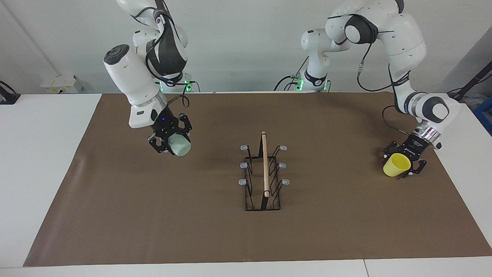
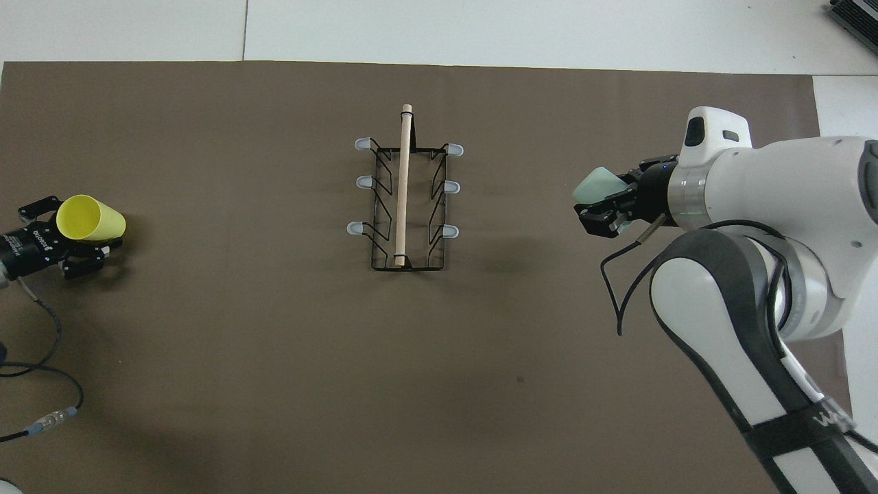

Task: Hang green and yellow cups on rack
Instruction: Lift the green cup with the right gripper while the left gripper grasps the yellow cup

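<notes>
Lying between the open left end effector's [image 1: 402, 163] fingers (unlifted): yellow cup [image 1: 396, 165].

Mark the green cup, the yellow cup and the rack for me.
green cup [image 1: 180, 145], facing view, on its side wall.
yellow cup [image 1: 395, 165], facing view, on its side wall near the rim.
rack [image 1: 265, 165], facing view, on its wooden top rod.

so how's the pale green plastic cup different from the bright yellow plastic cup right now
The pale green plastic cup is up in the air, clamped in the right gripper; the bright yellow plastic cup lies on the brown mat between the left gripper's open fingers. Both are small and handleless.
</notes>
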